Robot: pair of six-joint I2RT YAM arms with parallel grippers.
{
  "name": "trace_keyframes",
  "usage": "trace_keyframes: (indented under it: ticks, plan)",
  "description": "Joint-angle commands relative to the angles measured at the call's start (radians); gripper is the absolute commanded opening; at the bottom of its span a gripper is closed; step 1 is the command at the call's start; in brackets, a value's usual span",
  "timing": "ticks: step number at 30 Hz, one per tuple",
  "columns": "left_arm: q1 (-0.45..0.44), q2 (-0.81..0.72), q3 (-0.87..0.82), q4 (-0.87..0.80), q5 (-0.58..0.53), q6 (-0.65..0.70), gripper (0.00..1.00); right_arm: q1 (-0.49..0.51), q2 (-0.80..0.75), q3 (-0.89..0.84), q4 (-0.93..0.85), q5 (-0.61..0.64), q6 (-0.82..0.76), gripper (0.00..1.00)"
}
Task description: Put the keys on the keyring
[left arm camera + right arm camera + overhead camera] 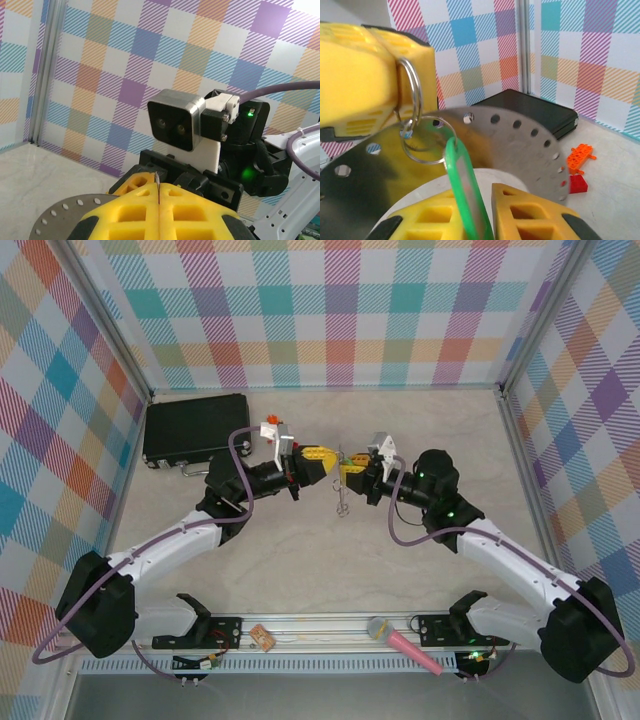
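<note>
My two grippers meet tip to tip above the middle of the table. The left gripper is shut on the keyring, whose thin metal edge pokes up between the yellow fingers. In the right wrist view the keyring stands upright out of the left gripper's yellow pads. A smaller wire ring links it to the green key tag. My right gripper is closing on that green tag. A thin silvery piece dangles below the meeting point.
A black case lies at the back left, with an orange toy piece and a red block beside it. A pink microphone-shaped item and a small tan object rest on the near rail. Plaid walls enclose the table.
</note>
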Motion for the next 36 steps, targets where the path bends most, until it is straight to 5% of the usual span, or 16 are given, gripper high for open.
trace_keyframes:
  ticks: [1,8,12,27,36]
  plan:
    - [-0.007,0.004,0.018,0.051,0.026,-0.005,0.0,0.005,-0.023,-0.015,0.046,0.018,-0.019,0.16]
    - [-0.007,0.007,0.019,0.043,0.03,-0.002,0.0,0.005,-0.019,-0.009,0.042,-0.024,-0.018,0.11]
    - [-0.007,0.005,0.019,0.032,0.028,0.006,0.0,0.005,-0.024,-0.011,0.034,-0.037,-0.024,0.0]
    - [-0.007,0.01,0.037,-0.116,0.041,0.079,0.0,0.005,-0.059,0.068,-0.193,0.009,-0.13,0.0]
    - [-0.007,-0.002,0.012,-0.182,-0.044,0.128,0.31,0.005,-0.08,0.082,-0.248,0.078,-0.139,0.0]
